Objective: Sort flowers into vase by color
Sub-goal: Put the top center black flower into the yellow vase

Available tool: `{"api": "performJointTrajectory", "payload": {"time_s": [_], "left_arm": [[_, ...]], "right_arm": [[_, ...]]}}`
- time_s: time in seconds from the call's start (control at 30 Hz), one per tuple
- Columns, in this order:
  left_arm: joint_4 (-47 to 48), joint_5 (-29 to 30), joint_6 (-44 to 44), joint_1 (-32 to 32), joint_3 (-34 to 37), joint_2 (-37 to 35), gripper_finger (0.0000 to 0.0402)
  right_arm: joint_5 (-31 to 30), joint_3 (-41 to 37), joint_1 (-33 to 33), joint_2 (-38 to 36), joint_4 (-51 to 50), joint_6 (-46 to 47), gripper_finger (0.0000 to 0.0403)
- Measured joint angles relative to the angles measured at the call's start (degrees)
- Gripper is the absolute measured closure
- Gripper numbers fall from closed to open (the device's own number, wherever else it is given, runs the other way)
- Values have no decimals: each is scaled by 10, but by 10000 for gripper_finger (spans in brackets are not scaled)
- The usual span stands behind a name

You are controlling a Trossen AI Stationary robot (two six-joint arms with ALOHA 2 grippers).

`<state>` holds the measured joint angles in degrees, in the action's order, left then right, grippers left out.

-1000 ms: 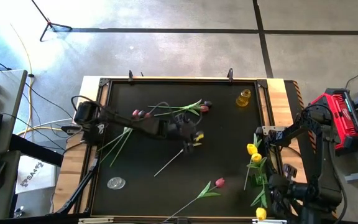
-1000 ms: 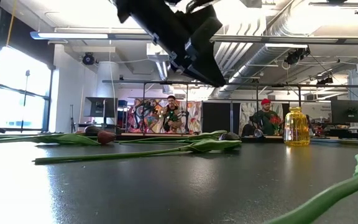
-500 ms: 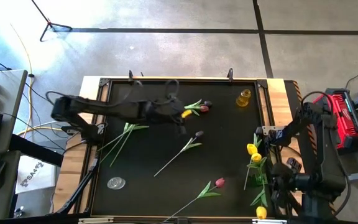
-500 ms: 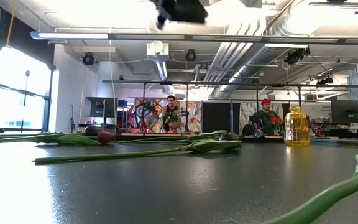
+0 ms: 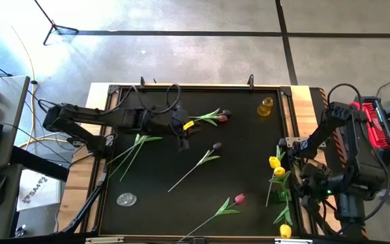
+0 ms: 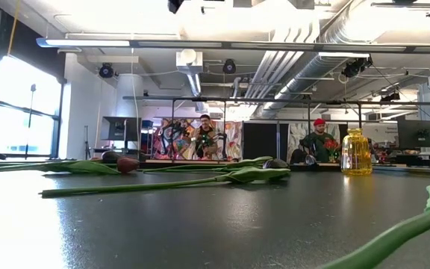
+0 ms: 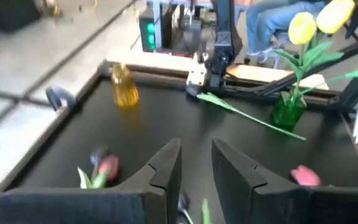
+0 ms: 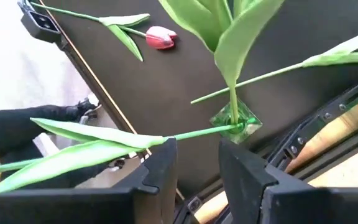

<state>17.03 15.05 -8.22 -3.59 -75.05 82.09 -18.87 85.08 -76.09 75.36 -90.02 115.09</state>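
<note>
Black tabletop [image 5: 249, 169] holds scattered tulips [image 5: 205, 157]. Left gripper [image 5: 183, 133] hovers above them, fingers slightly apart, empty. Right gripper [image 8: 197, 165] waits parted beside the green vase [image 8: 235, 123]

matt black table top [image 5: 242, 169] — pale wood edges, glassy amber vase [image 5: 266, 106]

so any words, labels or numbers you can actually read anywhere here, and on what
None can be read.
White sheet on the floor left of the table: dark print, too small to read.
Yellow tag at the left gripper: no legible text.
Red case by the right arm: no readable marking.
</note>
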Motion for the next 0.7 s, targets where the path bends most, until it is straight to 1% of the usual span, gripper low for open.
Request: {"api": "performJointTrajectory", "payload": {"time_s": [0.07, 0.2, 0.3, 0.4, 0.47, 0.7], "left_arm": [[26, 0, -23, 0, 0, -12, 328], [74, 2, -51, -6, 0, -45, 328], [115, 36, -58, -25, 0, -72, 328], [147, 87, -70, -47, 0, -89, 328], [153, 105, -83, -61, 1, -91, 328], [152, 110, -96, -76, 3, -84, 328]], "right_arm": [[20, 0, 0, -1, 0, 0, 297], [79, 0, 0, -2, 0, -4, 297], [111, 0, 0, -1, 0, -5, 297], [113, 0, 0, -2, 0, -5, 297], [104, 0, 1, -6, 0, 2, 297], [92, 0, 9, -10, 0, 3, 297]]}}
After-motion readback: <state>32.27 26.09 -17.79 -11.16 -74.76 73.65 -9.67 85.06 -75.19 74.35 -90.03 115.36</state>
